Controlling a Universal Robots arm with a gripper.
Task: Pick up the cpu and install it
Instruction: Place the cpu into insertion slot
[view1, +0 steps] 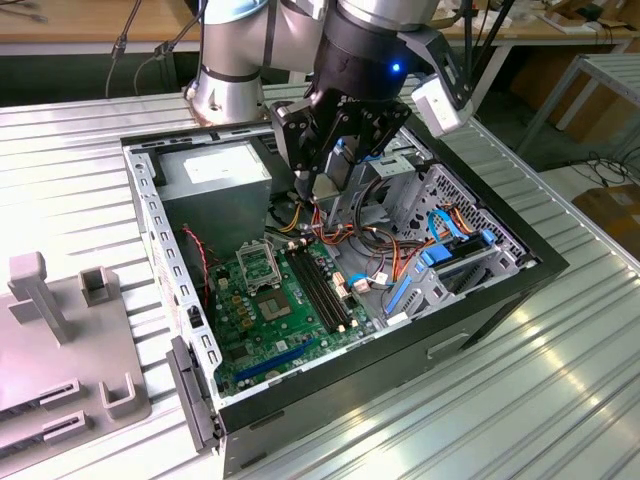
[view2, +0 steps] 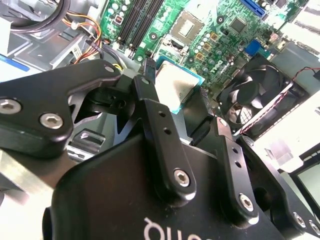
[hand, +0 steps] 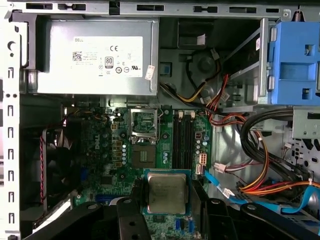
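Gripper (hand: 167, 189): closed on the cpu (hand: 166, 193), with fingers (view2: 155, 117) pressed against two opposite edges.
Cpu position: held flat with its grey metal top facing the wrist cameras, raised above the green motherboard (hand: 112, 150); in the first wrist view it appears beside the socket (hand: 143, 156), not over it.
Socket: uncovered, with its metal frame (hand: 144, 122) folded back.
Enclosure: open computer case (view1: 480, 290) lying on a ribbed metal table (view1: 560, 380).

An open computer case (view1: 400, 345) lies on the ribbed metal bench (view1: 560, 390). Inside the case, a grey power supply (view1: 215, 170) sits against one end wall. A green motherboard (view1: 285, 325) covers the case floor, and orange and blue cables (hand: 265, 187) run near a blue drive bracket (hand: 295, 60). A grey plastic fixture (view1: 50, 330) stands outside the case, on the exterior view's left.
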